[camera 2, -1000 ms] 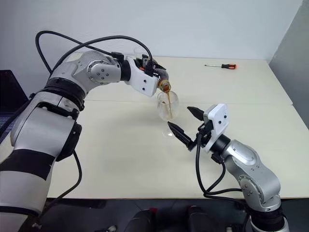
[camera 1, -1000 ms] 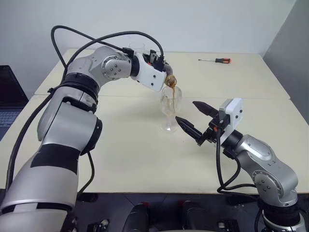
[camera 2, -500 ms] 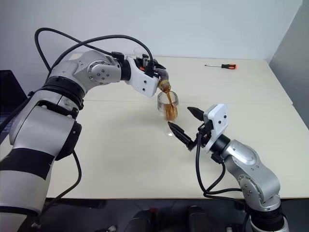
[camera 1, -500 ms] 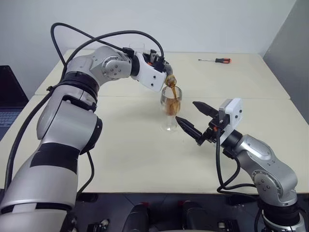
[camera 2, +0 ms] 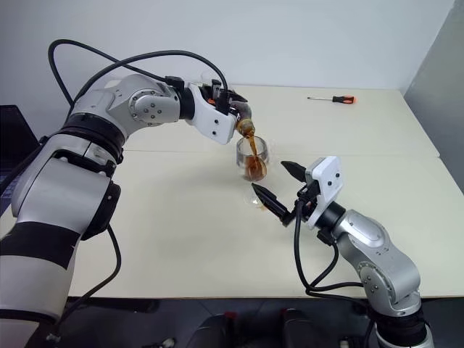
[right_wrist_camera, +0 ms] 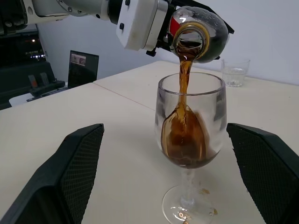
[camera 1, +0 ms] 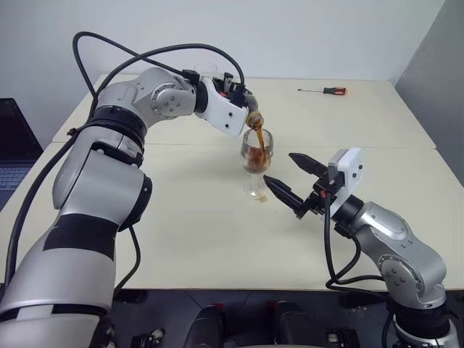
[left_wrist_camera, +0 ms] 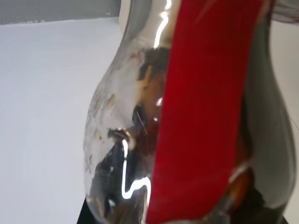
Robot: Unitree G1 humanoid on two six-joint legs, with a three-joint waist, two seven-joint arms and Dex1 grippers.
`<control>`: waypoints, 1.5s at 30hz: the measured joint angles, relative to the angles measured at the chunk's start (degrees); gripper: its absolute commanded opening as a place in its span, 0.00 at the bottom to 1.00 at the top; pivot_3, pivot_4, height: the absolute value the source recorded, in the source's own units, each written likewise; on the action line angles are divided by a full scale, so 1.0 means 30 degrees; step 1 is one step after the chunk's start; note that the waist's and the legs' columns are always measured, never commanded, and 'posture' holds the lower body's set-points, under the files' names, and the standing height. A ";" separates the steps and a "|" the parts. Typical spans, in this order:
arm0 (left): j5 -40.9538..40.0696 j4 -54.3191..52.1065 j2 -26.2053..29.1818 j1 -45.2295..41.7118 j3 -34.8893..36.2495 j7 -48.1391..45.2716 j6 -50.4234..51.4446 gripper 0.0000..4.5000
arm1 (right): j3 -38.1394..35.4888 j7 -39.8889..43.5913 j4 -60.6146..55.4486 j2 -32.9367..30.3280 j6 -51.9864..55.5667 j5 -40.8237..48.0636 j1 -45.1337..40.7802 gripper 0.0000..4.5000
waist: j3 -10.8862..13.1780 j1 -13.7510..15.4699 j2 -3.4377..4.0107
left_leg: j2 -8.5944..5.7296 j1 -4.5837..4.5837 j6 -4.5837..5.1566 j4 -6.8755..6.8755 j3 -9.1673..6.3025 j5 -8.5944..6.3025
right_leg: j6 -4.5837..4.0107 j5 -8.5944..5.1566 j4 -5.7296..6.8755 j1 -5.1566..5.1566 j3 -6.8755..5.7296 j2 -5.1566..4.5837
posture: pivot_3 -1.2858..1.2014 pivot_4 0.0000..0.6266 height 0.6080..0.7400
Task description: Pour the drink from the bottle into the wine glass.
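My left gripper (camera 1: 241,100) is shut on the small clear bottle (right_wrist_camera: 201,32), which is tipped mouth-down over the wine glass (camera 1: 257,156). The bottle's red label (left_wrist_camera: 201,116) shows close up in the left wrist view. A dark brown stream of the drink (right_wrist_camera: 183,88) falls from the bottle's mouth into the bowl, which holds drink up to about a third. The glass stands upright on the beige table (camera 1: 188,232). My right gripper (camera 1: 278,166) is open just in front of the glass, one finger on either side of it and not touching it.
A clear tumbler (right_wrist_camera: 235,71) stands behind the glass, farther back on the table. A screwdriver with an orange-red handle (camera 1: 324,90) lies at the far right. A laptop (camera 1: 11,145) sits off the table's left edge. Small brown drops (right_wrist_camera: 204,190) lie by the glass foot.
The drink in the wine glass has risen from a thin trickle to a dark pool in the bowl. Both arms have stayed in place.
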 measured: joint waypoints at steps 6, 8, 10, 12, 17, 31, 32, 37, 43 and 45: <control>0.0000 0.0001 0.0098 0.0000 0.0000 0.0000 0.0002 0.32 | 0.0001 0.0044 0.0001 0.0000 0.0000 -0.0002 -0.0002 1.00 | 0.0000 0.0001 0.0000 | -0.0004 -0.0001 0.0001 0.0000 0.0000 0.0001 | 0.0000 0.0000 0.0000 0.0000 -0.0001 -0.0005 | 0.52 0.24 1.00; 0.0000 0.0000 0.0098 -0.0001 0.0000 0.0000 0.0003 0.32 | 0.0001 0.0065 0.0014 0.0000 0.0000 -0.0007 -0.0005 1.00 | 0.0000 0.0000 0.0000 | -0.0005 -0.0001 0.0001 0.0000 -0.0001 0.0001 | 0.0000 0.0000 0.0001 0.0000 -0.0001 -0.0005 | 0.52 0.24 1.00; 0.0000 0.0000 0.0098 -0.0001 0.0000 0.0000 0.0005 0.32 | 0.0001 0.0075 0.0048 0.0001 0.0000 -0.0013 -0.0009 1.00 | 0.0000 0.0001 0.0000 | -0.0005 0.0000 0.0001 0.0000 -0.0001 0.0001 | 0.0000 0.0000 0.0001 0.0000 -0.0001 -0.0006 | 0.52 0.24 1.00; 0.0000 0.0000 0.0100 -0.0002 0.0000 0.0000 0.0001 0.32 | 0.0002 0.0085 0.0053 0.0001 0.0000 -0.0015 -0.0010 1.00 | 0.0000 -0.0001 0.0000 | -0.0005 0.0000 0.0002 0.0000 -0.0001 0.0001 | 0.0000 0.0000 0.0001 0.0000 -0.0001 -0.0006 | 0.52 0.24 1.00; 0.0001 0.0000 0.0102 -0.0002 -0.0001 0.0002 0.0001 0.32 | 0.0002 0.0108 0.0059 0.0001 0.0000 -0.0016 -0.0009 1.00 | 0.0000 -0.0001 0.0000 | -0.0006 0.0000 0.0002 0.0000 0.0000 0.0001 | 0.0000 0.0000 0.0001 0.0000 -0.0002 -0.0007 | 0.52 0.24 1.00; 0.0001 0.0001 0.0105 -0.0011 0.0000 0.0006 -0.0014 0.32 | 0.0002 0.0123 0.0070 0.0000 0.0000 -0.0022 -0.0009 1.00 | 0.0000 -0.0001 0.0000 | -0.0010 0.0000 0.0003 0.0001 0.0000 0.0002 | 0.0000 0.0000 0.0003 0.0000 -0.0002 -0.0011 | 0.52 0.24 1.00; 0.0001 0.0000 0.0104 -0.0011 0.0000 0.0006 -0.0016 0.32 | 0.0002 0.0125 0.0069 0.0000 0.0000 -0.0022 -0.0010 1.00 | 0.0000 -0.0001 0.0000 | -0.0010 0.0000 0.0003 0.0001 -0.0001 0.0002 | 0.0000 0.0000 0.0003 0.0000 -0.0002 -0.0012 | 0.52 0.24 1.00; 0.0001 0.0000 0.0104 -0.0012 0.0000 0.0006 -0.0033 0.32 | 0.0002 0.0128 0.0070 -0.0001 0.0000 -0.0027 -0.0009 1.00 | 0.0000 0.0000 0.0000 | -0.0010 0.0000 0.0003 0.0001 0.0000 0.0002 | 0.0000 0.0000 0.0003 0.0000 -0.0002 -0.0013 | 0.52 0.24 1.00; 0.0001 0.0001 0.0104 -0.0014 -0.0001 0.0007 -0.0073 0.32 | 0.0002 0.0130 0.0070 -0.0002 0.0000 -0.0028 -0.0008 1.00 | 0.0000 -0.0001 0.0000 | -0.0012 0.0000 0.0004 0.0001 0.0000 0.0003 | 0.0000 0.0000 0.0004 0.0000 -0.0002 -0.0014 | 0.52 0.24 1.00; 0.0001 0.0000 0.0104 -0.0016 -0.0001 0.0007 -0.0085 0.32 | 0.0002 0.0132 0.0069 -0.0003 0.0000 -0.0028 -0.0008 1.00 | 0.0000 0.0000 0.0000 | -0.0012 -0.0001 0.0004 0.0001 0.0000 0.0002 | 0.0000 0.0000 0.0004 0.0000 -0.0001 -0.0014 | 0.52 0.24 1.00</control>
